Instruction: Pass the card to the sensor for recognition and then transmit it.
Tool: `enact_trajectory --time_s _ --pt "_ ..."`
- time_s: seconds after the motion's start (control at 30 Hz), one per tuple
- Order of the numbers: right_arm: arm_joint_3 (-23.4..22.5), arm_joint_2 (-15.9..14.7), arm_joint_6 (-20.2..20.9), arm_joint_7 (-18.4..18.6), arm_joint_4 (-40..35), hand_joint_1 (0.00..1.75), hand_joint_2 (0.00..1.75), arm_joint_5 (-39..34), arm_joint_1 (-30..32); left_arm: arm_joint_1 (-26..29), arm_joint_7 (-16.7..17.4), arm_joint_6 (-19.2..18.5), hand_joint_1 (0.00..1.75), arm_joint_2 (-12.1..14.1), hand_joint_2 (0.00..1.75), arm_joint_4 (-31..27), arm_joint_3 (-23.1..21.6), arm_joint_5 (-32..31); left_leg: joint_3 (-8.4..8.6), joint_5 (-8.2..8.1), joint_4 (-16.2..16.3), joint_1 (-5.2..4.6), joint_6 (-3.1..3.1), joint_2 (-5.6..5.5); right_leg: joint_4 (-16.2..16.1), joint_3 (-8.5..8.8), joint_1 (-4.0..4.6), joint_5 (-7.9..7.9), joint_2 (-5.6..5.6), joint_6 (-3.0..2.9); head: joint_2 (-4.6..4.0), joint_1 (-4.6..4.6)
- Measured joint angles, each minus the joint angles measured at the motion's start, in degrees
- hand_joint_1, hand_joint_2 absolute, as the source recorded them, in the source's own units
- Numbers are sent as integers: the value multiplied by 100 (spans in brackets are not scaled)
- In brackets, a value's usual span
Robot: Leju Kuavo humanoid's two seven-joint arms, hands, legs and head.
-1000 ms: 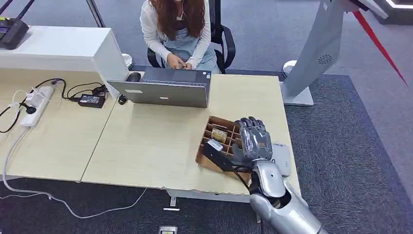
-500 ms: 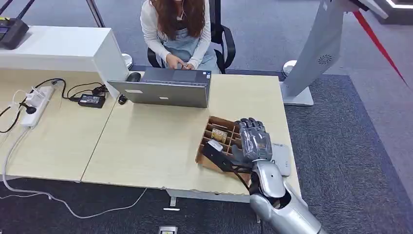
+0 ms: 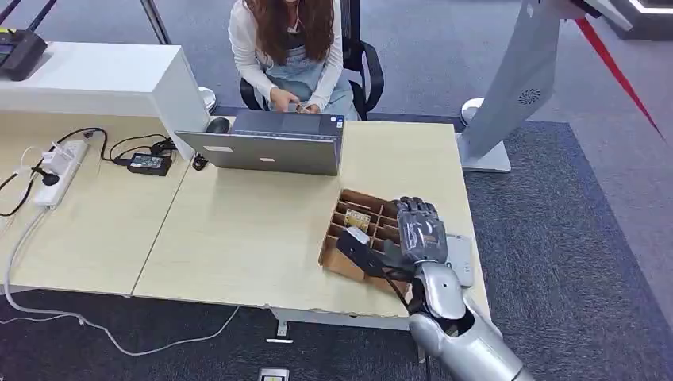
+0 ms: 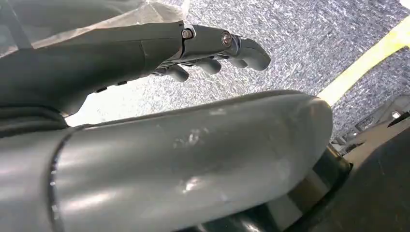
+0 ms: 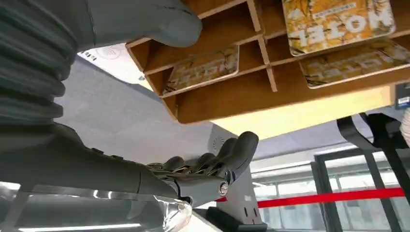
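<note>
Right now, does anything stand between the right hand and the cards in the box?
Nothing visible does. The right hand hangs over the wooden box, whose compartments are open on top. The cards lie bare between thin dividers.

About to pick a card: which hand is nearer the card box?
Right. The right hand hovers over the box, above its right-side slots. The left hand hangs by the robot's side over carpet, away from the table.

1. The box (image 3: 349, 230) was brown.
2. The cards (image 5: 336, 21) were yellow with white letters.
3. The table (image 3: 238, 238) was pale wood.
4. The laptop (image 3: 266, 151) was grey.
5. The right hand (image 3: 419, 230) was dark grey.
6. The carpet (image 3: 555, 262) was dark grey.
</note>
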Motion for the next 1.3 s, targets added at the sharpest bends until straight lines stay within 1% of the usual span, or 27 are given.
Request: enact_trajectory --time_s 0.2,0.3,0.47,0.63,0.67,0.73,0.77,0.8,0.83,0.87,1.17,1.2,1.23,1.3 --pt "0 50 -48 -2 179 51 175 -33 -51 -1 26 -2 0 0 0 0 0 0 0 0 0 0 0 0 0 -1 0 0 0 0 0 0" --pt "0 81 -70 -2 262 54 175 -22 -86 0 35 -4 0 0 0 0 0 2 1 0 0 0 0 0 0 0 0 0 0 0 0 0" --pt "2 96 -103 26 312 54 175 39 -128 0 48 -9 0 2 0 0 0 4 1 0 0 0 0 0 0 0 0 0 0 0 0 0" --pt "2 96 -101 31 332 61 175 48 -162 0 52 -17 0 2 0 0 0 4 1 0 0 0 0 0 0 0 0 0 0 0 0 0" --pt "2 96 -101 31 332 72 175 52 -164 0 52 -17 0 2 0 0 0 4 1 0 0 0 0 0 0 0 0 0 0 0 0 0" --pt "2 96 -101 31 337 73 175 55 -171 0 52 -17 0 2 0 0 0 4 1 0 0 0 0 0 0 0 0 0 0 0 0 0" --pt "2 96 -101 31 343 86 175 61 -174 0 52 -18 0 2 0 0 0 4 1 0 0 0 0 0 0 0 0 0 0 0 0 0" --pt "4 98 -101 31 350 115 175 72 -176 0 52 -17 0 2 0 0 0 4 1 0 0 0 0 0 0 0 0 0 0 0 0 0" --pt "7 101 -101 31 356 115 175 81 -177 0 52 -17 0 2 0 0 0 4 1 0 0 0 0 0 0 0 0 0 0 0 0 0" --pt "7 105 -103 31 361 129 175 96 -177 0 52 -18 0 2 0 0 0 4 1 0 0 0 0 0 0 0 0 0 0 0 0 0" --pt "9 109 -96 39 363 126 175 160 -191 0 52 -20 0 2 0 0 0 9 1 0 0 0 0 0 0 0 0 0 0 0 0 0" --pt "9 109 -94 39 361 129 175 162 -192 0 52 -20 0 2 0 0 0 9 1 0 0 0 0 0 0 0 0 0 0 0 0 0" --pt "9 111 -94 39 363 127 175 164 -193 0 52 -20 0 2 0 0 0 9 1 0 0 0 0 0 0 0 0 0 0 0 0 0" --pt "9 111 -94 39 363 129 175 166 -194 0 52 -18 0 2 0 0 0 9 1 0 0 0 0 0 0 0 0 0 0 0 0 0"
